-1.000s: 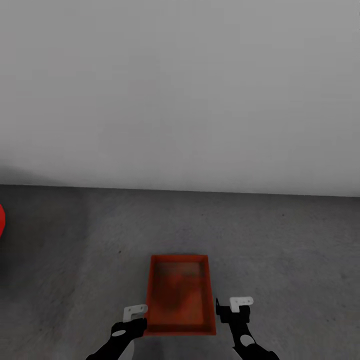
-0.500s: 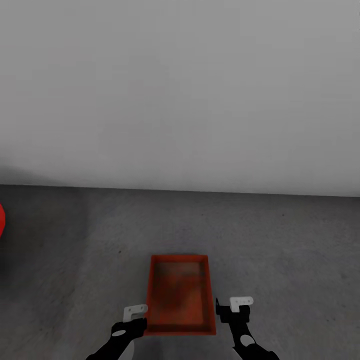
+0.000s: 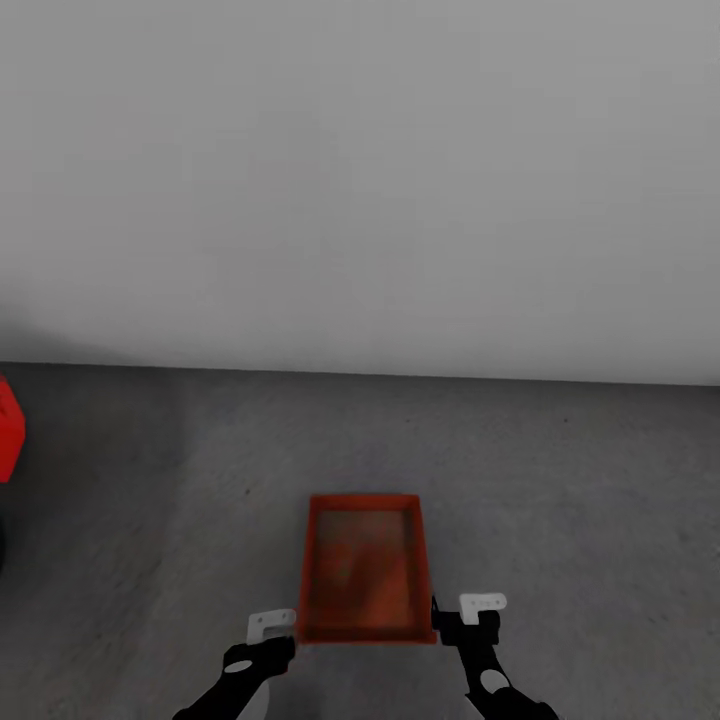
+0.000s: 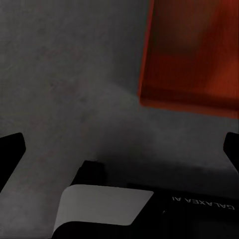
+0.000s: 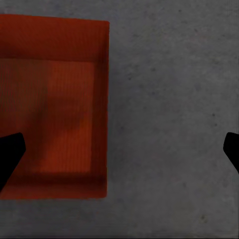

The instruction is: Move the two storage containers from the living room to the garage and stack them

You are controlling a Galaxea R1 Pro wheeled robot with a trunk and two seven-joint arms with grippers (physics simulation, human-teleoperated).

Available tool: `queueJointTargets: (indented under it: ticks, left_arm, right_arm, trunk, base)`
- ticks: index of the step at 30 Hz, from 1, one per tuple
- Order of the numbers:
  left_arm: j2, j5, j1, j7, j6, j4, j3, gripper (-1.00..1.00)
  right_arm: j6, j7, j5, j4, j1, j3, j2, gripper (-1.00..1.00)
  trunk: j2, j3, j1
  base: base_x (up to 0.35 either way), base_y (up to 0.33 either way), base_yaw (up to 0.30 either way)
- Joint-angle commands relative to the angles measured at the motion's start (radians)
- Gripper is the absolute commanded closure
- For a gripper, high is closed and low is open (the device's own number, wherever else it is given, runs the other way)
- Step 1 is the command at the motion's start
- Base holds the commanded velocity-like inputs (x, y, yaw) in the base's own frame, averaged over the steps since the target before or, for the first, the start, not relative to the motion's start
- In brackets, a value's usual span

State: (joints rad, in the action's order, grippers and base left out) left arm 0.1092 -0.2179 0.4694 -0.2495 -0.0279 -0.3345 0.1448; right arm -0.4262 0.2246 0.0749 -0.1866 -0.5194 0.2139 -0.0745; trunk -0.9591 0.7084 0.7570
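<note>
The bin [image 3: 365,570] sits on the garage floor [image 3: 560,500] between the left gripper [image 3: 268,628] and right gripper [image 3: 478,608], both with jaws spread wide and empty; it looks light, rigid and smooth-walled, best gripped at its long rims.

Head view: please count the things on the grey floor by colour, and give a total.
Orange-red: 1, the bin
Bright red: 1, the car at the left edge
Total: 2
</note>
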Motion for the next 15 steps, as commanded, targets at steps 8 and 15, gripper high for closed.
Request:
queueJointTargets:
  ticks: [8,15]
  left_arm:
    - [-0.002,-0.009,0.000,-0.007,-0.003,-0.003,0.008,-1.00]
    - [-0.002,-0.009,0.000,-0.007,-0.003,-0.003,0.009,-1.00]
  right_arm:
    - [-0.003,0.006,0.008,0.001,-0.001,0.009,0.000,-1.00]
    - [-0.004,0.006,0.008,0.001,-0.001,0.009,-0.001,-1.00]
  trunk:
    - [-0.001,0.001,0.000]
    - [-0.001,0.001,0.000]
  base:
    - [-0.296,0.125,0.000]
    - [-0.300,0.128,0.000]
